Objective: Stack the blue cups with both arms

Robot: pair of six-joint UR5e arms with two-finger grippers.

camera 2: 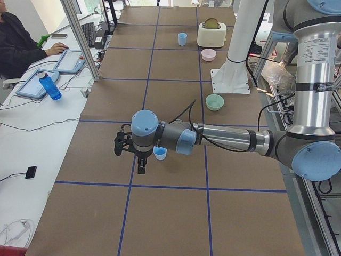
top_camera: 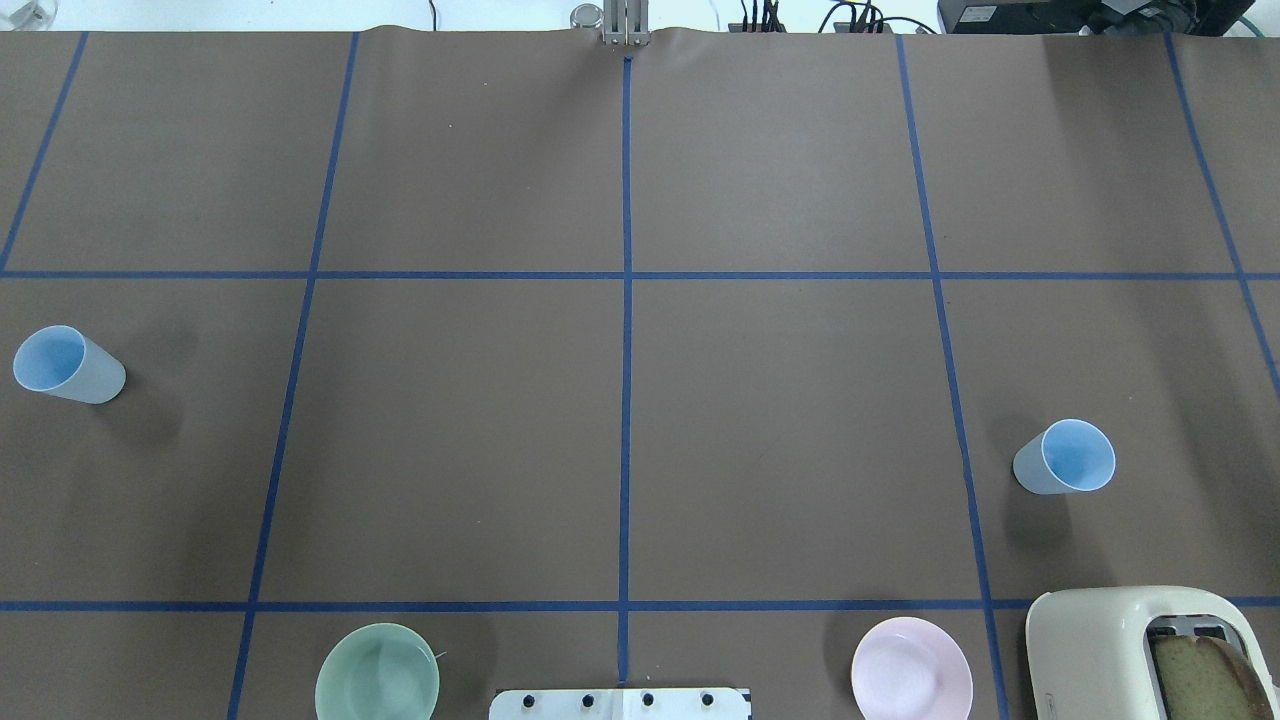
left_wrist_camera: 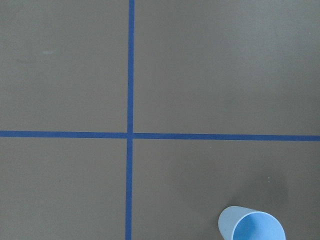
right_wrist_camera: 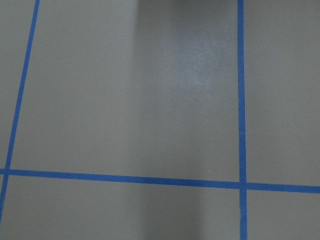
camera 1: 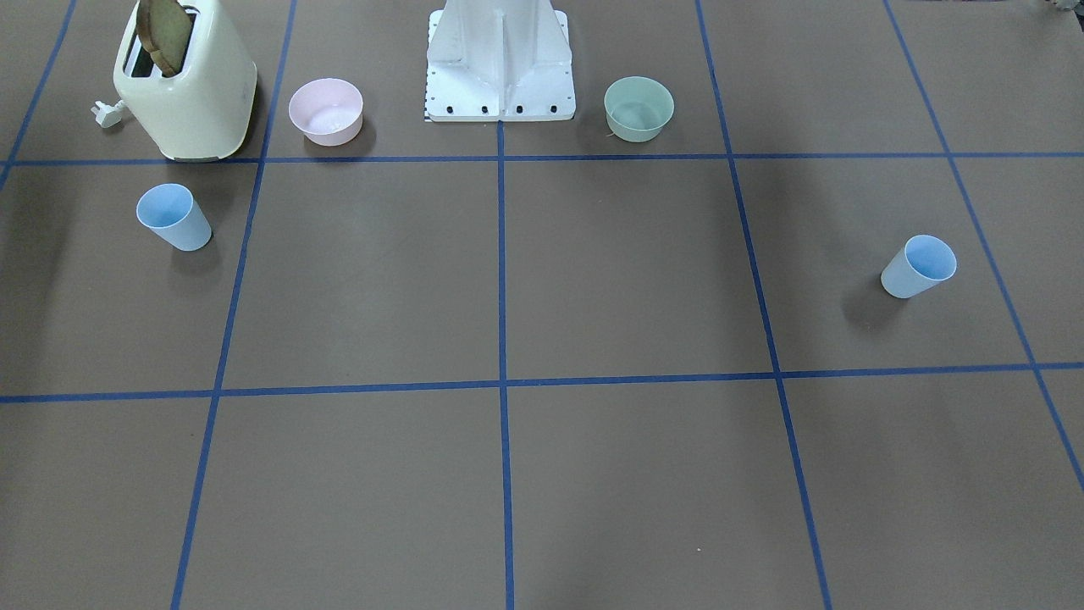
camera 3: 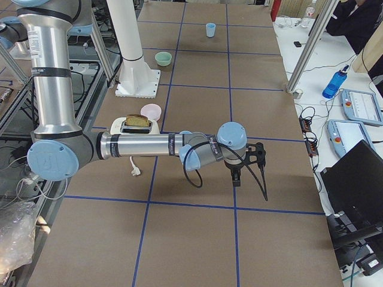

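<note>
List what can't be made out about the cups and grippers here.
- Left gripper: seen only in the exterior left view; open or shut unclear.
- Right gripper: only in the exterior right view; same doubt.
- Blue cup: partly behind the left arm there; cut by the left wrist view's bottom edge.
</note>
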